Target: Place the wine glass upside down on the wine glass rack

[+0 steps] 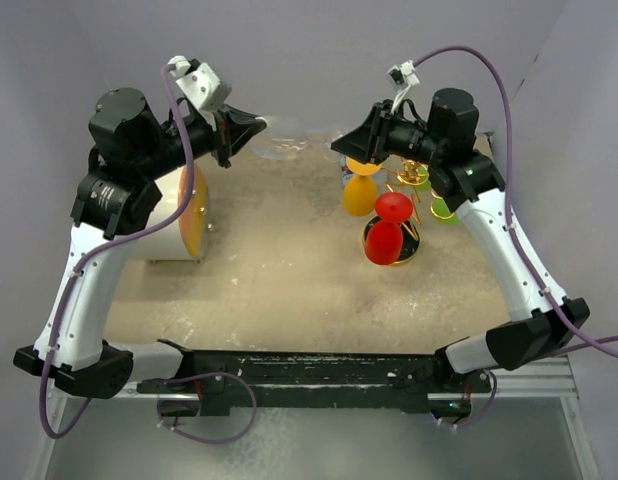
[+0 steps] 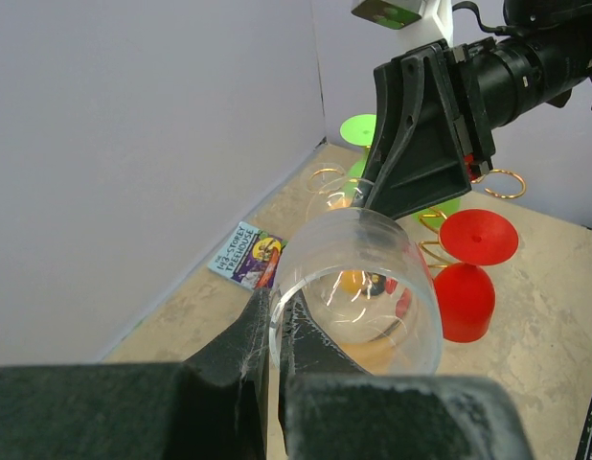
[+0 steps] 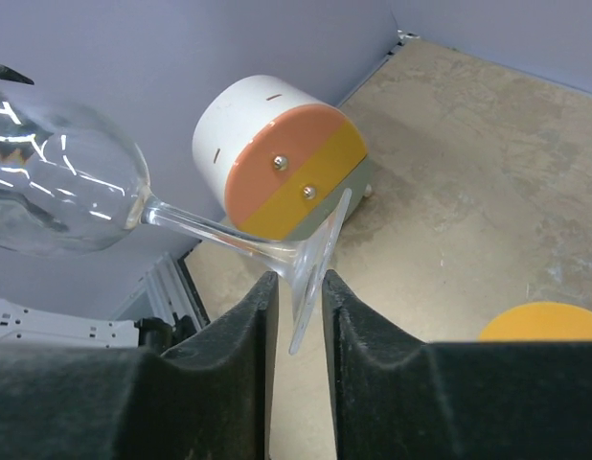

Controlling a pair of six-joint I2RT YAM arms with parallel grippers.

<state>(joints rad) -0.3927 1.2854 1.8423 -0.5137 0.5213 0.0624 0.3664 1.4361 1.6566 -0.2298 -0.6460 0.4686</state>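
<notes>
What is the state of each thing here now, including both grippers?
wine glass, held sideways in the air, not yet on the rack.
left gripper, shut on the wine glass rim.
right gripper, jaws around the glass foot; clamped or not, I cannot tell.
wine glass rack, upright, coloured glasses on it.
red glass, upside down on the rack.

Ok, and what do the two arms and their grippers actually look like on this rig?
The left arm and right arm match: white tapered links between bulky black joint housings. The left gripper and right gripper are black, wedge-shaped, with flat matte fingers. A purple cable loops along each arm, and a small white camera mount sits on each wrist.
</notes>
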